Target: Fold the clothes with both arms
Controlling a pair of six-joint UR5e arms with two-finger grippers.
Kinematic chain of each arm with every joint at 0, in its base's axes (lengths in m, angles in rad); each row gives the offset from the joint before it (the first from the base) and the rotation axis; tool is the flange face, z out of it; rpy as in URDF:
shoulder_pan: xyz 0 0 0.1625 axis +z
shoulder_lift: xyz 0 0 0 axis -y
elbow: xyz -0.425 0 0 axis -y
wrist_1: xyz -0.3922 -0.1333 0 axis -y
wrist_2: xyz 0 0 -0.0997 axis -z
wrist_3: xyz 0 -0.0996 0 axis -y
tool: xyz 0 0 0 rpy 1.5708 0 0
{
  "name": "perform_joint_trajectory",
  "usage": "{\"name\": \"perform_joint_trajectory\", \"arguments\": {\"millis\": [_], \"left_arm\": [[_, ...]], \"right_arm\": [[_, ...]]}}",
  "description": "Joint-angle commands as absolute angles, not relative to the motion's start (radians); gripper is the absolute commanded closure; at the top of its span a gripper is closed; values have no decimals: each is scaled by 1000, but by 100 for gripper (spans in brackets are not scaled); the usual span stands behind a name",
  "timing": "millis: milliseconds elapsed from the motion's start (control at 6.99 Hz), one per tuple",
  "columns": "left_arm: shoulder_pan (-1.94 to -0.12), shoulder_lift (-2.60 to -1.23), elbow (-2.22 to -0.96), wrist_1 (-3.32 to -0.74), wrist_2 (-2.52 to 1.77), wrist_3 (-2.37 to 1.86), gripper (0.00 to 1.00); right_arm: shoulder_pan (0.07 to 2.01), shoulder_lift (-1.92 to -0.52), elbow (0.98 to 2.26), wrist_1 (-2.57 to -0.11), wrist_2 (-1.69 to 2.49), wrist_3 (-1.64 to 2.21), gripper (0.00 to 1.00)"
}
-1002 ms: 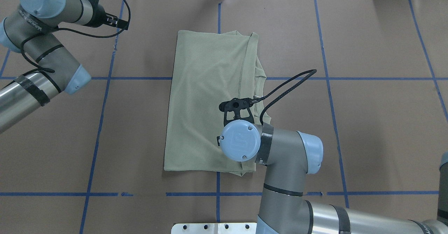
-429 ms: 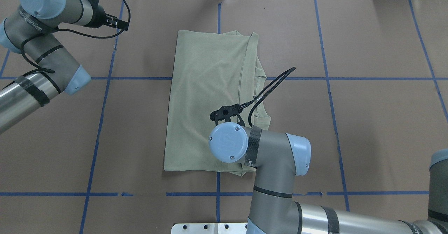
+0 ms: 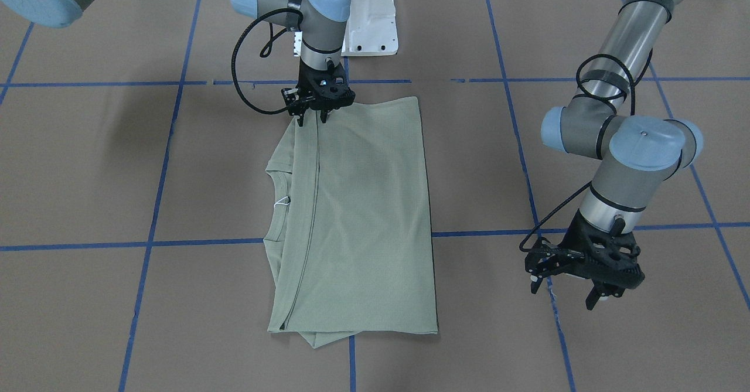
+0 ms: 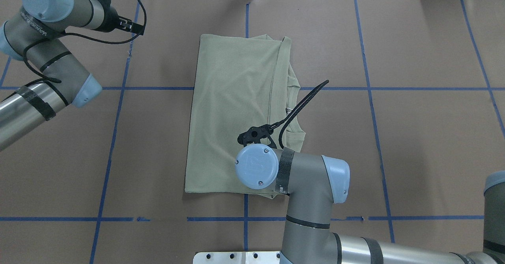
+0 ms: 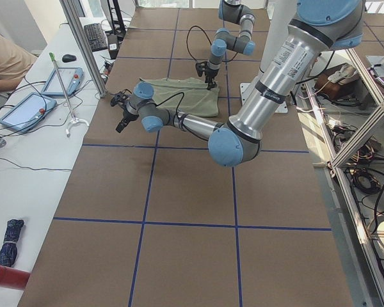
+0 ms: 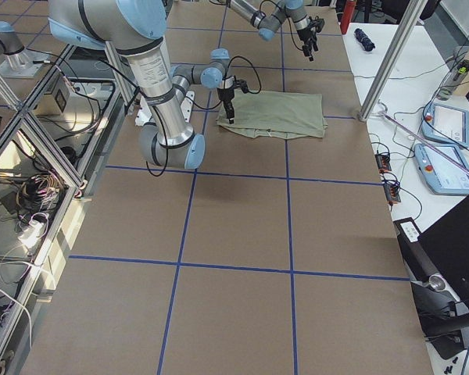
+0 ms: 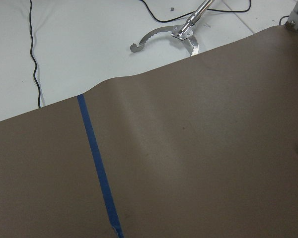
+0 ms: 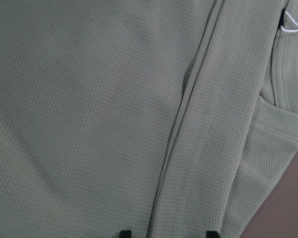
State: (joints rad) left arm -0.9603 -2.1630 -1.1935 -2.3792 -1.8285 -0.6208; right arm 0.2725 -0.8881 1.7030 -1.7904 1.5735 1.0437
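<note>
**Right claw sits at the shirt's near end, left claw is off to the side**

The shirt (image 4: 232,110) lies mid-table, folded into a long strip. Its long axis runs straight away from the right claw (image 3: 312,119) toward the far side of the table (image 4: 414,137). That claw points down over the end of the strip nearest the robot, right above the lengthwise fold edge. Its wrist view shows two fingertips moderately apart with nothing gripped. I cannot tell whether they touch the cloth.

The collar (image 3: 274,204) and its white tag loop (image 8: 292,26) lie ahead of that claw, off to its right. The left claw (image 3: 562,297) hangs spread wide and empty over bare table. It is well apart from the shirt, which lies off to its right.

I judge the right arm much the nearer for the next fold, bringing this end along the long axis.

I can read no writing on the shirt. The lettering on the left arm's tube is too small to read.
</note>
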Motion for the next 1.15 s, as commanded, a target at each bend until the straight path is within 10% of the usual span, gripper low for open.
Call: {"name": "perform_joint_trajectory", "arguments": {"millis": [0,286,1002], "left_arm": [[-960,-2163,-1193,-2379,-1829,-621,0],[-960,-2163,-1193,-2379,-1829,-621,0],[-936,-2163,-1193,-2404,-1829,-664,0]], "right_arm": [[268,-891,1704,-1793,1574,1043,51],[267,-894,1707,-1815,1572,1042,100],[247,-1041,1909,-1901,1548,1058,100]]}}
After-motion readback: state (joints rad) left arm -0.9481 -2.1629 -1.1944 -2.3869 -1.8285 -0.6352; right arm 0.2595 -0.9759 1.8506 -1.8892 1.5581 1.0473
